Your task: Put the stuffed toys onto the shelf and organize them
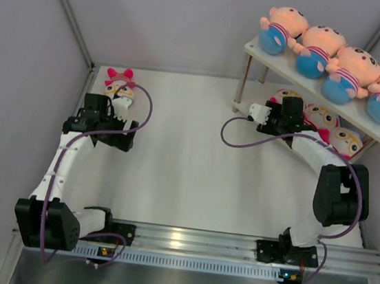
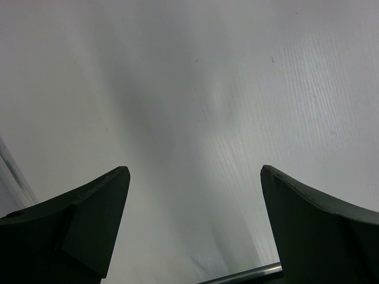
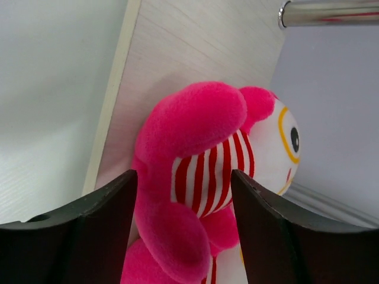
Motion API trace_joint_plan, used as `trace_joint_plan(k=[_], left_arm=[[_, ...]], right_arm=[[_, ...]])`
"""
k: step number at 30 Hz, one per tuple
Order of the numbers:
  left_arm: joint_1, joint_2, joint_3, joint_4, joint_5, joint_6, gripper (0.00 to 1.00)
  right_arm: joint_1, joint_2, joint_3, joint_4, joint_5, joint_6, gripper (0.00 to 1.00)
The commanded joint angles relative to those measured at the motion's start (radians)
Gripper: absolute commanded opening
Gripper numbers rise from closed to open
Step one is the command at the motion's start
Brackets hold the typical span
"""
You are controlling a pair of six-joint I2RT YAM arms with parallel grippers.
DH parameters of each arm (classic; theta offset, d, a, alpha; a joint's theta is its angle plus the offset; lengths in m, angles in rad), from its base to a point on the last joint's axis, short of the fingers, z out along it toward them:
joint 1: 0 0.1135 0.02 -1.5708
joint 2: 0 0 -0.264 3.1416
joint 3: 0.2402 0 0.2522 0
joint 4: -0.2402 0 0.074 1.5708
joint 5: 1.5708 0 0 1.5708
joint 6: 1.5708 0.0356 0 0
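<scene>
Your right gripper has its jaws parted around a pink doll, which lies on the shelf's lower board at the left end, beside two more pink dolls. Four peach dolls line the top tier. Your left gripper gapes wide over the table, holding nothing. The fourth pink doll lies just beyond it, near the far-left corner.
</scene>
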Motion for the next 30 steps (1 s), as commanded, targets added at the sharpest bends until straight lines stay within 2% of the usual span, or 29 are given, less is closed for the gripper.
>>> trace_joint_plan(k=[1, 5, 9, 10, 11, 15, 20, 26, 30], left_arm=[[0.003, -0.020, 0.006, 0.010, 0.015, 0.013, 0.98], [0.005, -0.017, 0.026, 0.012, 0.013, 0.019, 0.98], [0.003, 0.011, 0.109, 0.012, 0.004, 0.047, 0.98], [0.005, 0.041, 0.133, 0.012, -0.017, 0.058, 0.98], [0.003, 0.063, 0.194, 0.012, -0.043, 0.068, 0.98], [0.003, 0.224, 0.354, 0.017, -0.183, 0.102, 0.98], [-0.002, 0.554, 0.599, 0.027, -0.440, 0.090, 0.98], [-0.009, 0.882, 0.892, 0.089, -0.567, 0.110, 0.98], [-0.012, 1.040, 1.008, 0.086, -0.634, 0.119, 0.98]], right_arm=[[-0.012, -0.069, 0.001, 0.012, -0.024, 0.009, 0.66], [0.014, -0.101, -0.002, 0.004, -0.010, 0.012, 0.74], [0.060, -0.147, -0.002, -0.008, 0.037, 0.029, 0.78], [0.083, -0.156, -0.005, -0.008, 0.049, 0.031, 0.93], [0.092, -0.179, -0.010, -0.005, 0.063, 0.034, 0.96], [0.115, -0.240, -0.037, -0.003, 0.054, 0.061, 0.97], [0.153, -0.312, -0.059, -0.017, 0.070, 0.064, 0.97], [0.239, -0.386, -0.086, -0.029, 0.120, 0.049, 0.97], [0.287, -0.428, -0.096, -0.026, 0.145, 0.038, 0.97]])
